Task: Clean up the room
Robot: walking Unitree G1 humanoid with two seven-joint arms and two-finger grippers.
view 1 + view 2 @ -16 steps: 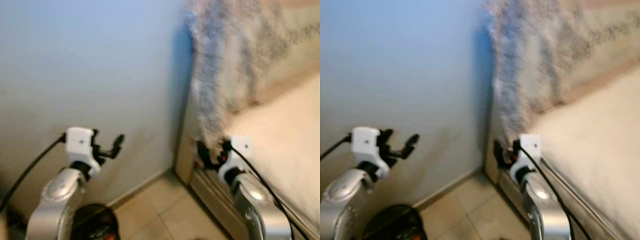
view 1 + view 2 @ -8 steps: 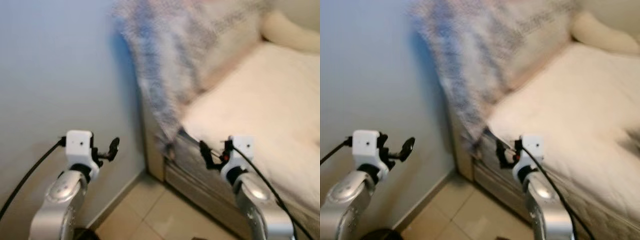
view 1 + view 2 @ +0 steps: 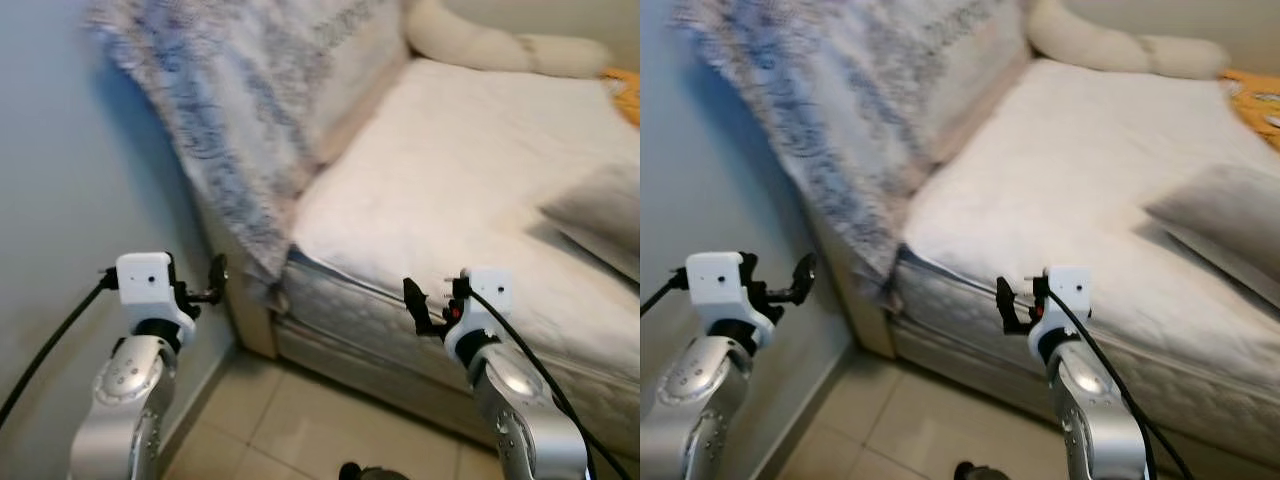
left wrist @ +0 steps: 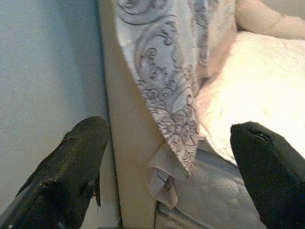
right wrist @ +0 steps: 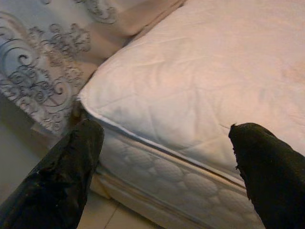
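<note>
From the head views, the approach looks best finished squarely at the mattress (image 3: 450, 190), both arms kept low. The left hand (image 3: 205, 290) and right hand (image 3: 425, 305) hang wide and empty before the bed's corner.

Left wrist view: the patterned blanket (image 4: 167, 86) drapes just ahead of the spread fingers (image 4: 71, 167).

Right wrist view: the mattress edge lies near, untouched.

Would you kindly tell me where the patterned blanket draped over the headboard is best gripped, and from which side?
Probably at the blanket's loose lower corner, which hangs free beside the mattress corner, so fingers can close on both faces. Approach from the bed's front, level with that corner; the left end effector is nearest, open, and already faces it, while higher up the cloth lies flat against the headboard.
</note>
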